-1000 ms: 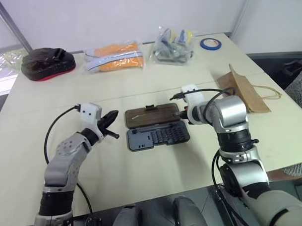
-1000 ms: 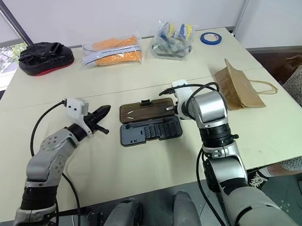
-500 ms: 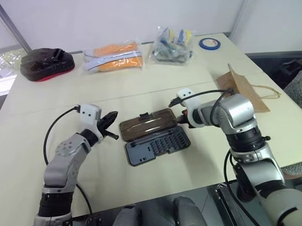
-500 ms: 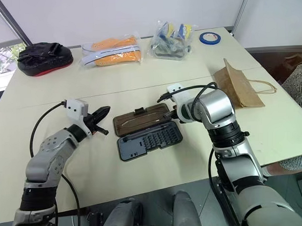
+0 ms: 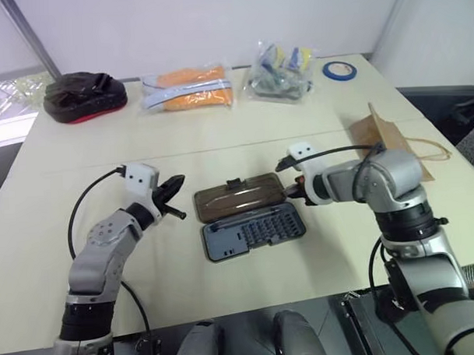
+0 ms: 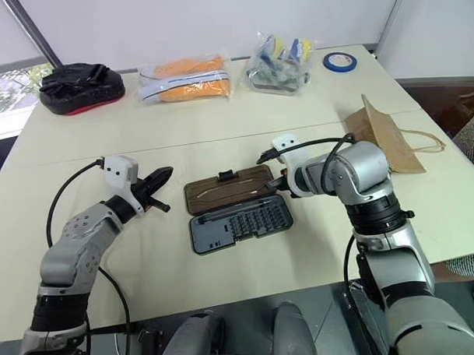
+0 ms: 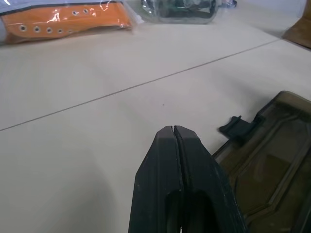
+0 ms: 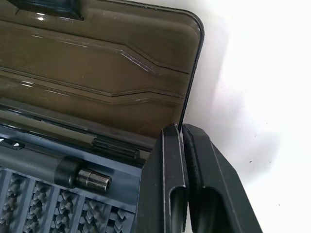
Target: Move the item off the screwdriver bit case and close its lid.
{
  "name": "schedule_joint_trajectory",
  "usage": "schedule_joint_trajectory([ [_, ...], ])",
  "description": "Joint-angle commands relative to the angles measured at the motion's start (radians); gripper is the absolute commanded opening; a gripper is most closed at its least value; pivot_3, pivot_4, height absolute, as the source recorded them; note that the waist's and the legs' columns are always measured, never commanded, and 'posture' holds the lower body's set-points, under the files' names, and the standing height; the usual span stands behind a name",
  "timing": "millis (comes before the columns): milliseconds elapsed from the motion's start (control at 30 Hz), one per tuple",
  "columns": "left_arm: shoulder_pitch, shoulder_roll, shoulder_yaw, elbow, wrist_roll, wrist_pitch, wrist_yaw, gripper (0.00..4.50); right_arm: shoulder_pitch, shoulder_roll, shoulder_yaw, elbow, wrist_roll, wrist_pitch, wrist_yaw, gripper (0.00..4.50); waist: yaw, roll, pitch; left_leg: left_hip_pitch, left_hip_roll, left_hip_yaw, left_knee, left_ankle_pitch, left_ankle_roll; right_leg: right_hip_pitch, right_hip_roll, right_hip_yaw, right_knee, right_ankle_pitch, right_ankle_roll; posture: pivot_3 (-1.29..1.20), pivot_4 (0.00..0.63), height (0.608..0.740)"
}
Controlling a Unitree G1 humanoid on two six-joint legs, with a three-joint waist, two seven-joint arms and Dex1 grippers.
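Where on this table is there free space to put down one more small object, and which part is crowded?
Free: the near edge in front of the screwdriver bit case, and the wide strip between the case and the back row. Crowded: the far edge, with the black-and-red pouch, orange packets, clear bag and blue tape roll.

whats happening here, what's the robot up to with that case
A two-armed robot is working on a screwdriver bit case lying open on the table, its lid folded back flat. The right pincer, shut on the lid's edge, sits at the case's right end. The left pincer, also shut, hovers left of the case. The brown paper bag already lies off to the right, clear of the case, so only closing the lid is left.
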State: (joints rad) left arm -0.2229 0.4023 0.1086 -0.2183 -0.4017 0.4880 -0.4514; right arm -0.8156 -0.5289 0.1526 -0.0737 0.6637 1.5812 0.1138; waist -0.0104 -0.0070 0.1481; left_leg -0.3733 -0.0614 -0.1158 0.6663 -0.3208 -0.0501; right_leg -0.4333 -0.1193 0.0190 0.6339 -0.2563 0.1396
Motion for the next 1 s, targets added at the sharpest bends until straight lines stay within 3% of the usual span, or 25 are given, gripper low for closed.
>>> schedule_joint_trajectory([
  [33, -0.016, 0.009, 0.011, -0.029, 0.003, -0.013, -0.004, 0.0, 0.037, -0.03, 0.012, -0.012, 0.115, 0.033, -0.067, 0.05, 0.0, 0.0, 0.0, 0.0, 0.0, 0.0, 0.0, 0.0, 0.0, 0.001, 0.0, 0.0, -0.001, 0.0, 0.0, 0.0, 0.15, 0.74],
  [333, -0.021, 0.01, 0.009, -0.023, 0.003, -0.014, -0.013, 0.0, 0.019, -0.076, 0.027, -0.013, 0.301, 0.033, -0.203, 0.05, -0.002, 0.0, 0.0, 0.0, 0.0, 0.0, 0.0, -0.001, 0.001, 0.001, 0.0, 0.0, -0.002, 0.0, 0.0, 0.0, 0.15, 0.74],
  [700, -0.024, 0.009, 0.01, -0.02, 0.004, -0.016, -0.015, 0.0, 0.013, -0.079, 0.045, -0.049, 0.286, 0.033, -0.231, 0.05, -0.002, 0.0, 0.0, 0.0, 0.0, 0.0, 0.0, -0.001, 0.001, 0.001, 0.0, 0.0, -0.002, 0.0, 0.0, 0.0, 0.15, 0.74],
  [800, -0.024, 0.009, 0.009, -0.019, 0.004, -0.016, -0.016, 0.0, 0.013, -0.086, 0.072, -0.103, 0.214, 0.033, -0.207, 0.98, -0.002, 0.0, 0.0, 0.0, 0.0, 0.0, 0.0, -0.001, 0.001, 0.001, 0.0, 0.0, -0.002, 0.0, 0.0, 0.0, 0.15, 0.74],
  [1000, -0.016, 0.01, 0.014, -0.03, -0.012, -0.004, -0.028, 0.0, 0.026, -0.068, 0.053, -0.18, 0.115, -0.007, -0.143, 4.1, -0.003, 0.0, 0.0, 0.0, 0.0, 0.0, 0.0, -0.001, 0.001, 0.001, 0.0, 0.0, -0.002, 0.0, 0.0, 0.0, 0.15, 0.74],
])
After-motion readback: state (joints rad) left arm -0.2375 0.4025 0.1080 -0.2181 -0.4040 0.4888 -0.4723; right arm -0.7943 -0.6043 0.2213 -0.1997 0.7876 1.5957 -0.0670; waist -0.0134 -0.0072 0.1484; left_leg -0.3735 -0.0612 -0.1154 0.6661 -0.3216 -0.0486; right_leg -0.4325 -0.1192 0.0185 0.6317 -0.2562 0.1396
